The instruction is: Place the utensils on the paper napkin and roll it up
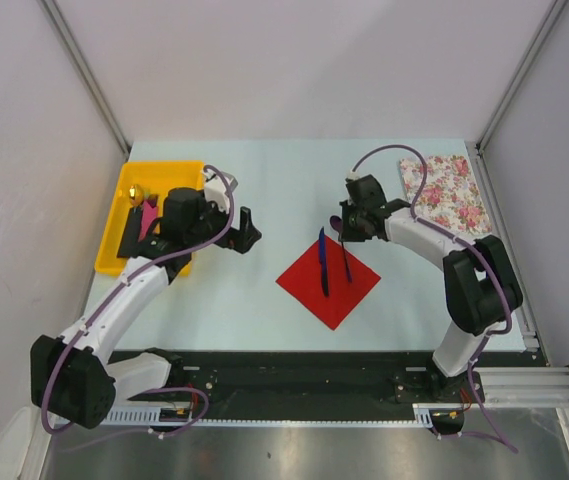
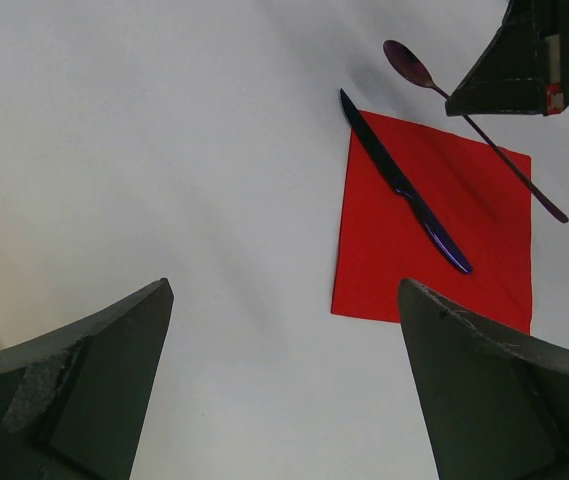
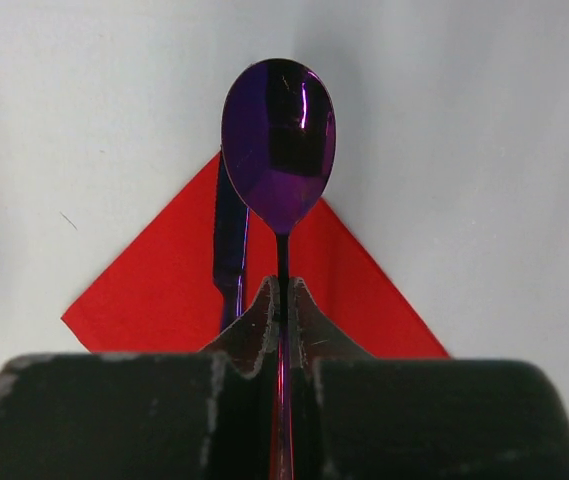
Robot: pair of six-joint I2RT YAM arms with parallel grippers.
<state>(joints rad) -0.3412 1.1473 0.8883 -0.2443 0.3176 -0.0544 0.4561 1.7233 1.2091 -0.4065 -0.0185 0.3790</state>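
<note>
Right gripper (image 3: 281,292) is clenched on the thin stem of the purple spoon (image 3: 279,135), bowl poking out ahead of the fingertips, right at the far corner of the red napkin (image 2: 434,235), and whether the spoon touches the paper is hard to tell. The blue knife (image 2: 404,188) lies on the napkin already, along the diagonal from that far corner toward the middle, blade tip just past the corner. Here's the relation that matters: the spoon's long axis runs roughly parallel to the knife, just to its right, bowl out beyond the napkin's corner, so the set-down looks like a short drop beside the knife. Right arm is the nearer by far; the left gripper (image 1: 250,229) hangs released, well apart to the left, beside the yellow tray (image 1: 114,238). No brand, label or writing readable anywhere
</note>
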